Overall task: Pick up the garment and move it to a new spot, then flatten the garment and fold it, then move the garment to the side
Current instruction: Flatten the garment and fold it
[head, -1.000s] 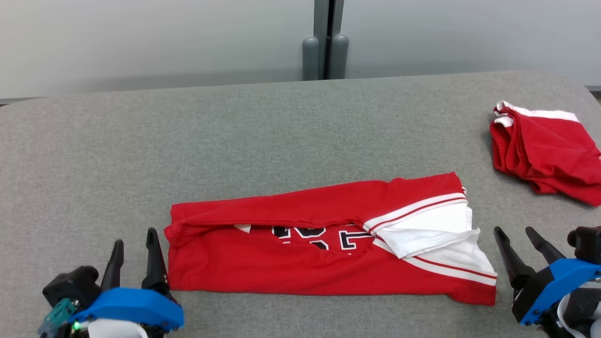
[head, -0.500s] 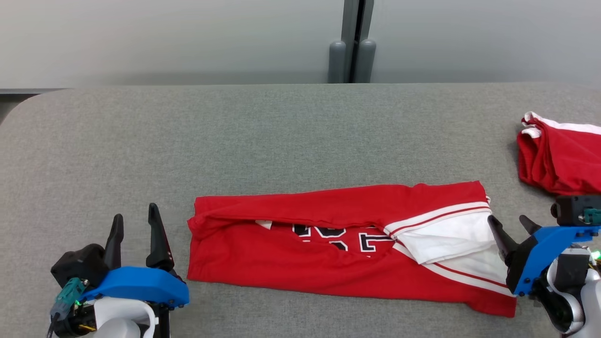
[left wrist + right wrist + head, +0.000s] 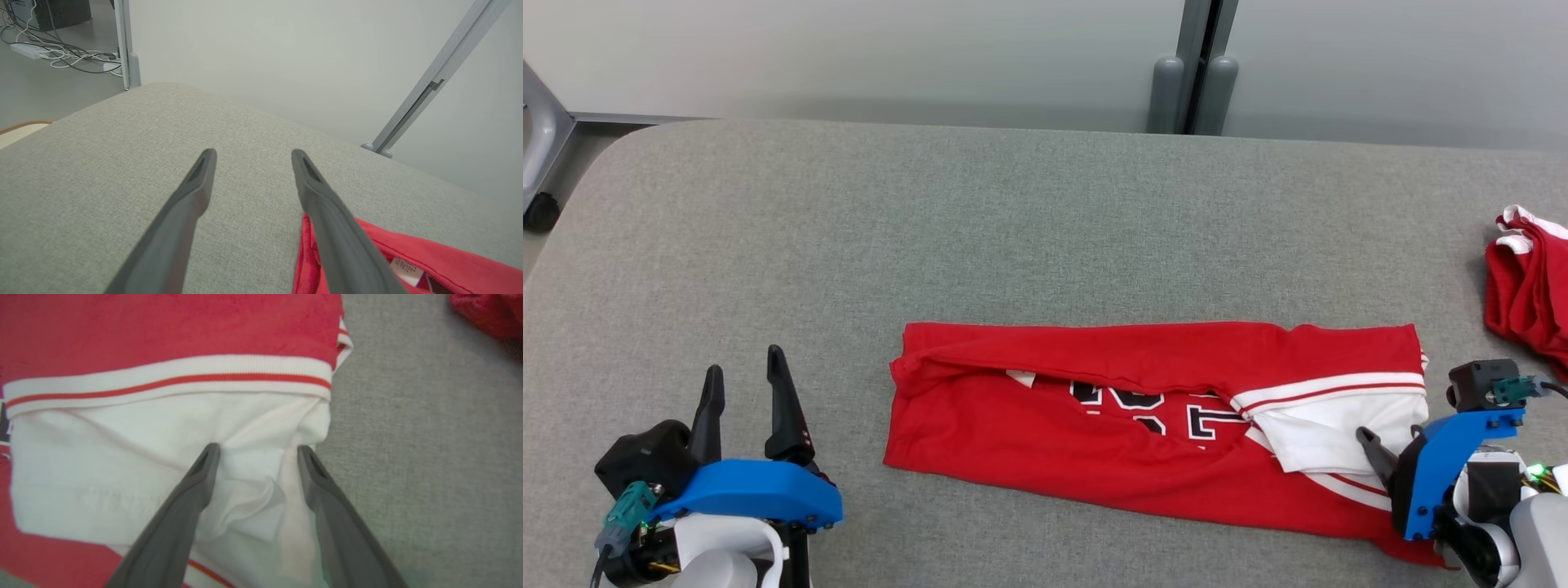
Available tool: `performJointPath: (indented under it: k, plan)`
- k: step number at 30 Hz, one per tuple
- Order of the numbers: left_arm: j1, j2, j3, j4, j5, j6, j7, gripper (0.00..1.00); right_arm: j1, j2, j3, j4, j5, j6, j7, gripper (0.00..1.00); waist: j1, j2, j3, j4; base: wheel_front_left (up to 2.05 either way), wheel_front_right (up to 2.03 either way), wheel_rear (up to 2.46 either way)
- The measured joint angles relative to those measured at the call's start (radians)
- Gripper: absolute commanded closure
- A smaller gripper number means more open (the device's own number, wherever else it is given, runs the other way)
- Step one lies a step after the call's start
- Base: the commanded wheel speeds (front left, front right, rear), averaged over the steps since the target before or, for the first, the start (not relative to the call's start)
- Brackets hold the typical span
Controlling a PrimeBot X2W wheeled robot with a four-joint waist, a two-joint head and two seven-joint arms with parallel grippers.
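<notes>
A red garment [image 3: 1094, 425] with black-and-white lettering and white striped sleeves lies folded into a long band on the grey table [image 3: 931, 212]. My left gripper [image 3: 743, 363] stands open at the lower left, a short way left of the garment's end, empty. In the left wrist view the left gripper [image 3: 252, 154] points over bare table, with the garment's red edge [image 3: 429, 253] beside its right finger. My right gripper [image 3: 1390, 437] is open over the white sleeve end. In the right wrist view the right gripper [image 3: 256, 448] straddles rumpled white cloth [image 3: 163, 457].
A second red garment [image 3: 1531, 286] lies bunched at the table's right edge, also seen as the red garment [image 3: 486, 310] in the right wrist view. A grey post [image 3: 1192, 73] stands behind the table. A frame leg with a caster [image 3: 539, 212] is off the left edge.
The head camera has swung, shifting the whole picture rightward. My right gripper has come in from beside the garment to over its white sleeve end. The left gripper has moved a little, still open.
</notes>
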Motion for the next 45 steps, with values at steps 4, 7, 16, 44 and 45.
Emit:
performJointPath:
  k: [4, 7, 16, 44, 45]
  plan:
    - [0.002, 0.005, 0.001, -0.007, 0.000, 0.004, 0.000, 0.00, -0.001, -0.002, 0.025, 0.009, 0.004, -0.001, 0.008, 0.00, -0.0001, 0.0000, 0.002, -0.001, 0.00, 0.00, 0.00]
    - [0.002, 0.007, -0.001, -0.016, 0.002, 0.010, 0.002, 0.00, -0.019, 0.001, 0.039, 0.038, 0.003, -0.001, 0.004, 0.04, -0.0001, -0.0001, 0.006, -0.008, 0.00, 0.00, 0.00]
    - [-0.002, 0.010, -0.001, -0.024, 0.003, 0.013, 0.005, 0.00, -0.059, 0.008, 0.041, 0.093, -0.014, 0.001, -0.036, 0.56, -0.0002, -0.0001, 0.014, -0.022, 0.00, 0.00, 0.00]
    - [0.015, 0.008, 0.001, -0.016, -0.005, 0.021, -0.003, 0.00, 0.043, -0.095, -0.039, -0.196, 0.055, 0.001, -0.031, 1.00, 0.0000, 0.0001, -0.020, -0.137, 0.00, 0.00, 0.00]
    - [0.015, 0.008, 0.000, -0.016, -0.005, 0.021, -0.003, 0.00, 0.048, -0.085, -0.043, -0.213, 0.055, 0.001, -0.026, 1.00, 0.0000, 0.0000, -0.021, -0.138, 0.00, 0.00, 0.00]
